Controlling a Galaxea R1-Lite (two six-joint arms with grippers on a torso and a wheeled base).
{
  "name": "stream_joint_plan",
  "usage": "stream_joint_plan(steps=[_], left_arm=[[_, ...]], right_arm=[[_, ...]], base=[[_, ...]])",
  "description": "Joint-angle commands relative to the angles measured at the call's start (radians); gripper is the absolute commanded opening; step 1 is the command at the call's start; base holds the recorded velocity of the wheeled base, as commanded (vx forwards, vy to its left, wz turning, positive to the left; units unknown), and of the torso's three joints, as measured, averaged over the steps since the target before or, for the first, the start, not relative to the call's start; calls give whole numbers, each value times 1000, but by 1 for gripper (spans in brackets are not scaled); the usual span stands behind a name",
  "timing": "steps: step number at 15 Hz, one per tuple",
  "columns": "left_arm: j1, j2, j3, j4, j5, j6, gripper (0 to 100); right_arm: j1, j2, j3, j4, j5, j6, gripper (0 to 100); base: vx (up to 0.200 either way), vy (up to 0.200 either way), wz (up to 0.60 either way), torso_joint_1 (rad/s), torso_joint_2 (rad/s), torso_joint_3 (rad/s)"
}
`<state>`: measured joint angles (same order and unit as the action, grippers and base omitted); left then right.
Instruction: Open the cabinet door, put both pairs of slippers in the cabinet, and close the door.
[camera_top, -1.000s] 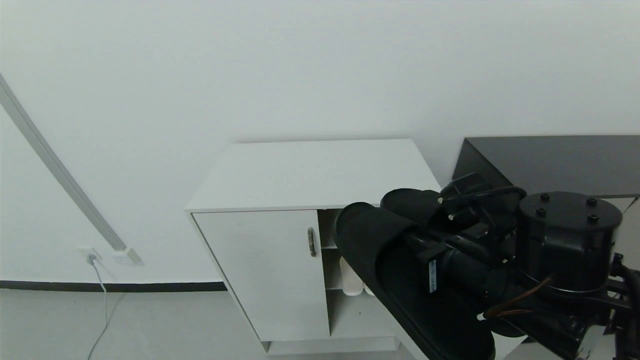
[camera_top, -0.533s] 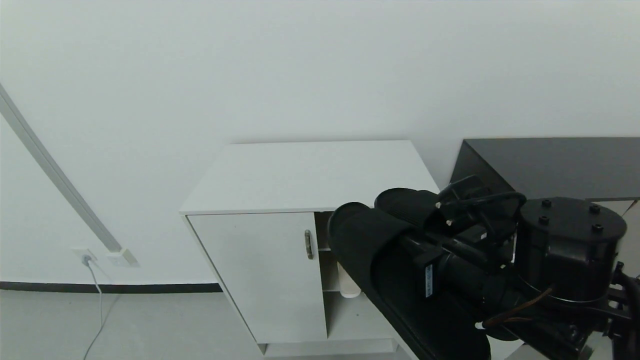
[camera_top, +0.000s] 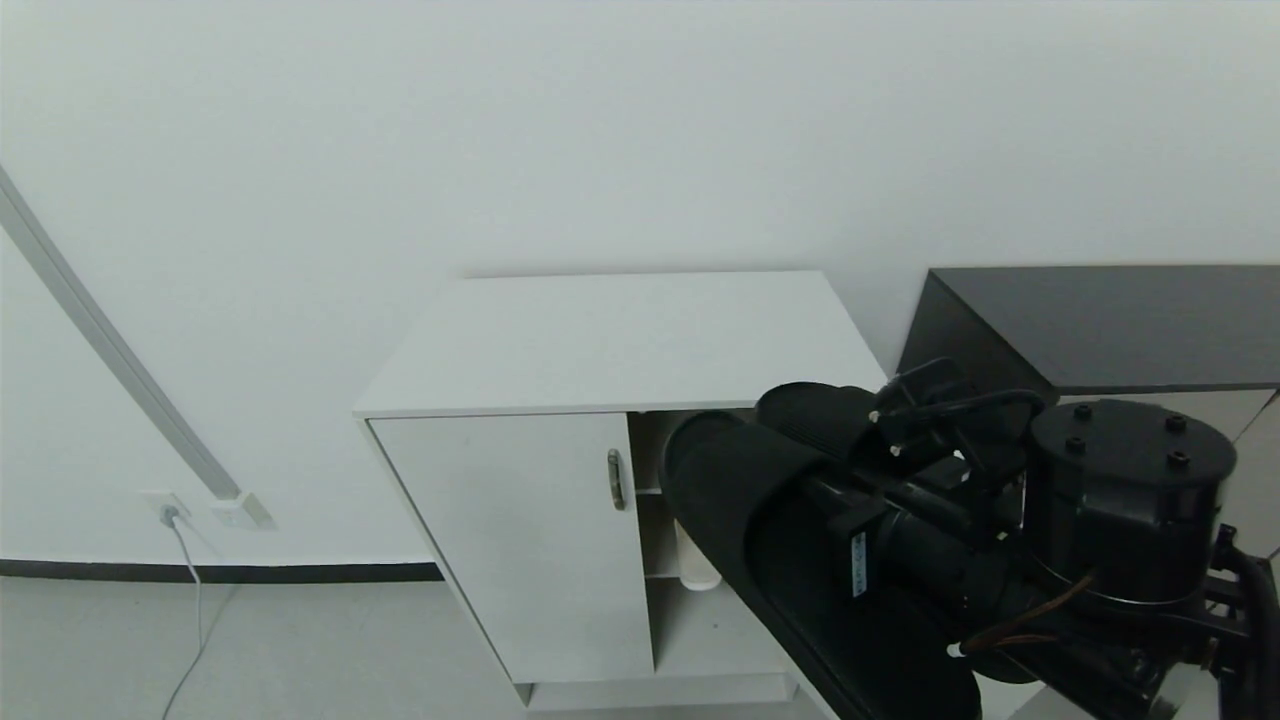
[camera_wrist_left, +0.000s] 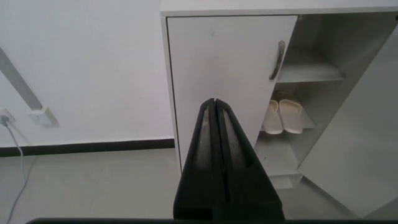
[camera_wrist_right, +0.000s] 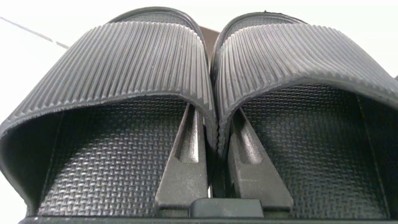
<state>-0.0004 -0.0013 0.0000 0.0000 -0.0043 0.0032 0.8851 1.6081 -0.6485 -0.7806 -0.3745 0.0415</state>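
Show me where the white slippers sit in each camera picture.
Head view: white slippers inside the open cabinet, behind the black slippers.
Left wrist view: white slippers inside the cabinet, past the door handle.
Right wrist view: black slippers block the cabinet.
Shared landmark: door handle.

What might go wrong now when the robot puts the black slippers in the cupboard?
The right gripper pinches only the black slippers' inner edges, so one might slip out. The white slippers already sit on one shelf, so the black pair could knock them. The shut left door narrows the opening; the slippers might bump its edge.
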Motion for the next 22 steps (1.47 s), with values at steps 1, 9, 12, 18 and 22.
stream_joint_plan(steps=[1, 9, 12, 18, 22], left_arm=[[0, 1, 0, 0, 0, 0, 0], [0, 1, 0, 0, 0, 0, 0], [0, 1, 0, 0, 0, 0, 0], [0, 1, 0, 0, 0, -2, 0], [0, 1, 0, 0, 0, -2, 0]], right_arm=[[0, 6, 0, 0, 0, 0, 0], [0, 6, 6, 0, 2, -6, 0], [2, 6, 7, 0, 2, -6, 0], [5, 6, 10, 0, 2, -6, 0], [6, 6, 13, 0, 2, -6, 0]], base=[[0, 0, 0, -203, 510, 271], [0, 0, 0, -221, 541, 315], [0, 0, 0, -194, 512, 315], [0, 0, 0, -163, 487, 322], [0, 0, 0, -128, 460, 334]])
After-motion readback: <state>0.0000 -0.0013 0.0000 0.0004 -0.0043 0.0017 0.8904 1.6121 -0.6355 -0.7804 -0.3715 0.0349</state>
